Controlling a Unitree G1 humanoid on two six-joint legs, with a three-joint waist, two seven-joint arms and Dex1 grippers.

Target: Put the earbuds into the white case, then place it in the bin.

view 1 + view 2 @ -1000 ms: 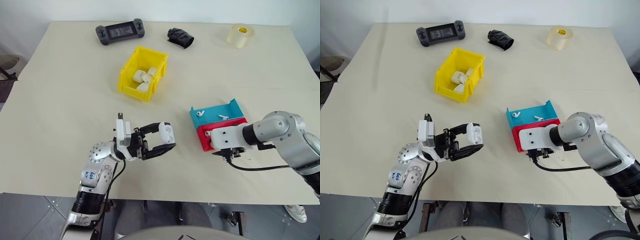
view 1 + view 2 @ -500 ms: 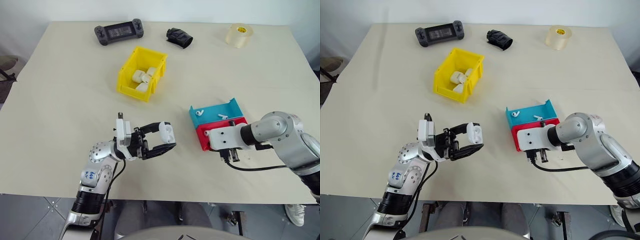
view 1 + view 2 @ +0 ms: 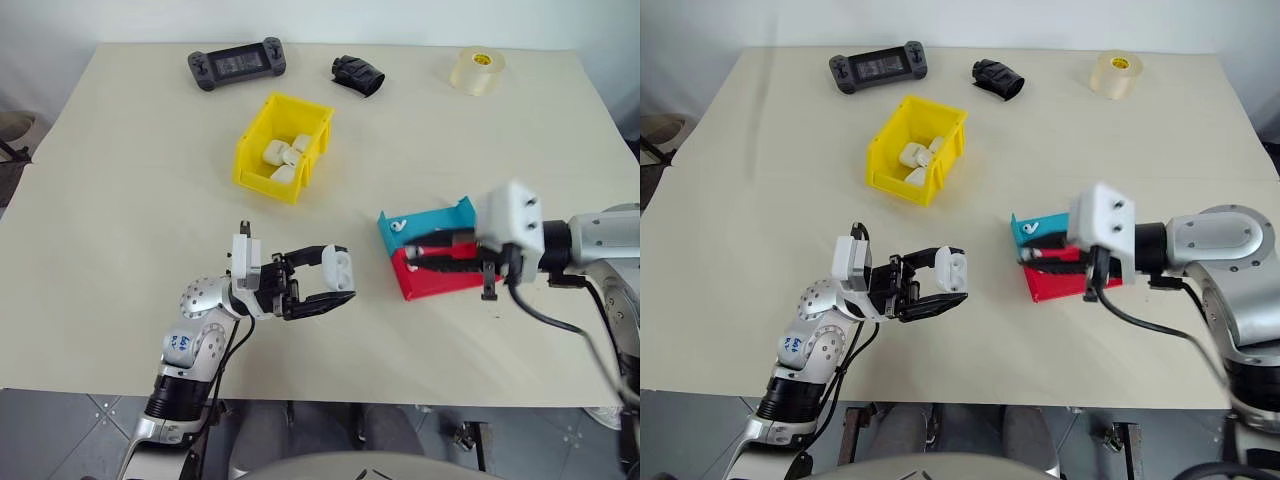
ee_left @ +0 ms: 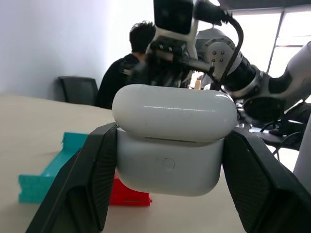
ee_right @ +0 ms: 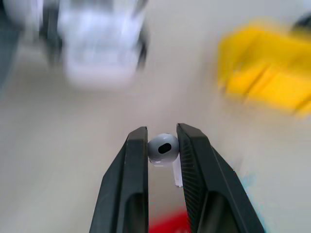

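My left gripper [image 3: 337, 276] is shut on the white case [image 3: 338, 265], holding it by its sides above the table's near middle; the left wrist view shows the case [image 4: 170, 141] upright with its lid seam facing me. My right gripper [image 5: 163, 148] hangs raised over the trays, pointing left, and is shut on a small white earbud [image 5: 164, 149] with its stem hanging below. Another earbud [image 3: 400, 226] lies in the teal tray [image 3: 445, 217]. The yellow bin [image 3: 262, 180] stands farther back on the left with several white cases inside.
A red tray [image 3: 440, 282] sits against the teal one, below my right gripper. Along the far edge lie a game controller [image 3: 238, 66], a black object [image 3: 358, 75] and a tape roll [image 3: 477, 70]. A person [image 4: 124, 73] sits in the background.
My right gripper has closed on an earbud, risen from the red tray and turned to point left. The left gripper with the case has stayed put.
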